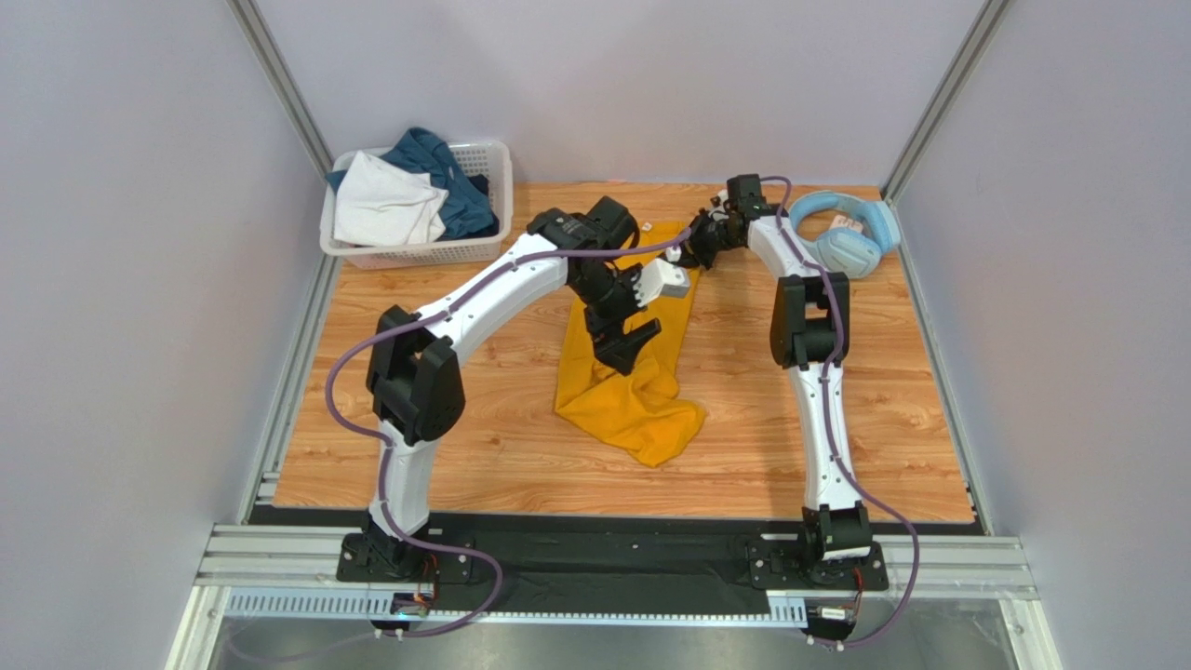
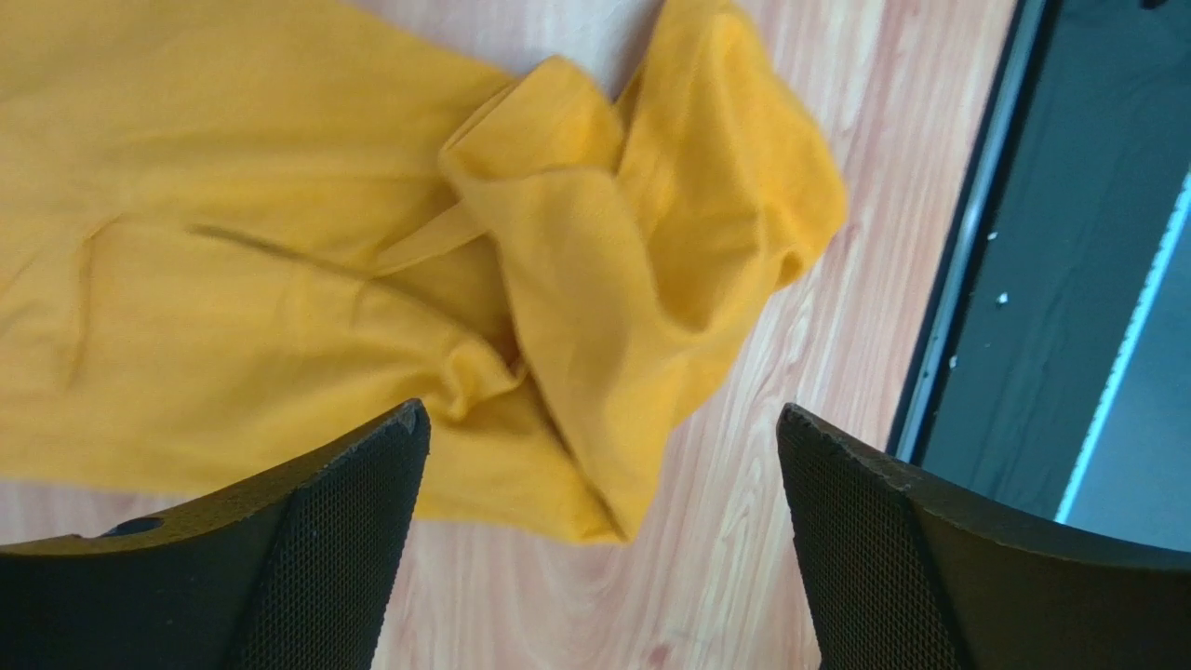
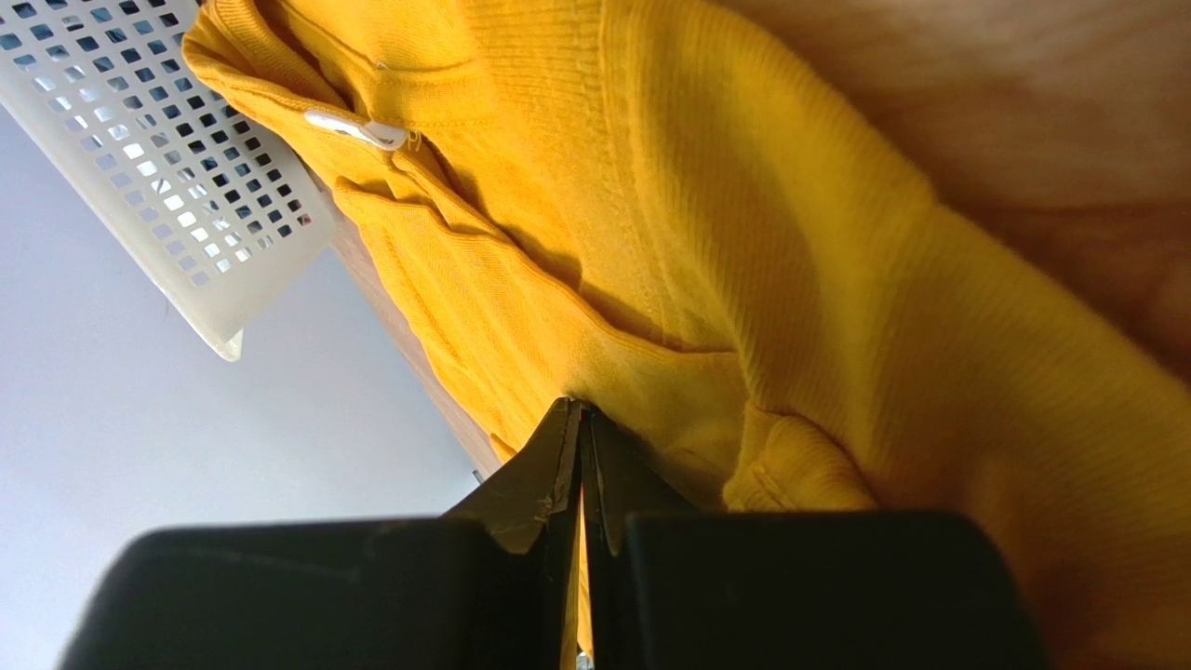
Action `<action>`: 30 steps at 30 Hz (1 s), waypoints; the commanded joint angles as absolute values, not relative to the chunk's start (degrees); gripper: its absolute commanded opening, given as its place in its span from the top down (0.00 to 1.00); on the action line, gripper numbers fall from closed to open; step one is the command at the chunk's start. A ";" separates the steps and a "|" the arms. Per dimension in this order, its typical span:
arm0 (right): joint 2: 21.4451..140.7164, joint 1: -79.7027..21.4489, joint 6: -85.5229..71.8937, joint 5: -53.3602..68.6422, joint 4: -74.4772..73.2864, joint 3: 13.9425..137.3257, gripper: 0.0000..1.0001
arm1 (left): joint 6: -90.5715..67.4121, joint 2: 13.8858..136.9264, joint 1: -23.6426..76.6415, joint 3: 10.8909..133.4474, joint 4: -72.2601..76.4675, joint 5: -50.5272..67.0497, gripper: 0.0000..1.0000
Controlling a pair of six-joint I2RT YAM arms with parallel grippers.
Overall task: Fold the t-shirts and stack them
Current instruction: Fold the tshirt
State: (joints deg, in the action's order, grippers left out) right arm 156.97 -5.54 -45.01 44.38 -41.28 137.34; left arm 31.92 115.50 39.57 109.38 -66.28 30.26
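The mustard-yellow t-shirt (image 1: 636, 398) lay crumpled down the middle of the wooden table (image 1: 881, 419), its near end bunched into loose folds and its far end drawn toward the right gripper (image 1: 703, 249). That gripper's fingers were pressed together on a ribbed edge of the shirt (a sliver of yellow showed between them in the right wrist view), so it was pinching the cloth. The left gripper (image 2: 601, 433) hung over the shirt's bunched near end with its fingers spread wide and nothing between them; bare wood showed below the cloth in its wrist view.

At the table's far left corner stood the white lattice basket (image 1: 420, 256), holding a white garment (image 1: 385, 207) and, behind and beside it, a dark teal-blue garment (image 1: 450, 179) that spilled toward the basket's right side. The light-blue headphones (image 1: 843, 232) rested at the far right corner, just beside the right arm's wrist and well apart from the yellow shirt
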 commanded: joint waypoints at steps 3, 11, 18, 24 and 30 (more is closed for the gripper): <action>158.73 -3.96 -45.44 37.70 -44.39 141.58 0.96 | 29.09 120.49 44.03 110.74 -67.14 36.21 0.00; 159.52 -3.34 -46.40 38.41 -42.63 141.50 0.97 | 26.64 127.35 44.30 115.21 -65.92 34.98 0.00; 159.35 -3.25 -46.41 39.29 -41.57 140.63 0.98 | 25.14 131.39 44.30 119.53 -61.53 31.38 0.03; 158.20 -3.34 -46.23 39.90 -40.08 137.90 0.98 | 24.87 133.06 44.21 120.76 -57.93 28.57 0.17; 157.59 -3.34 -46.14 40.17 -39.82 137.20 0.98 | 25.93 133.16 44.21 120.85 -59.85 30.49 0.69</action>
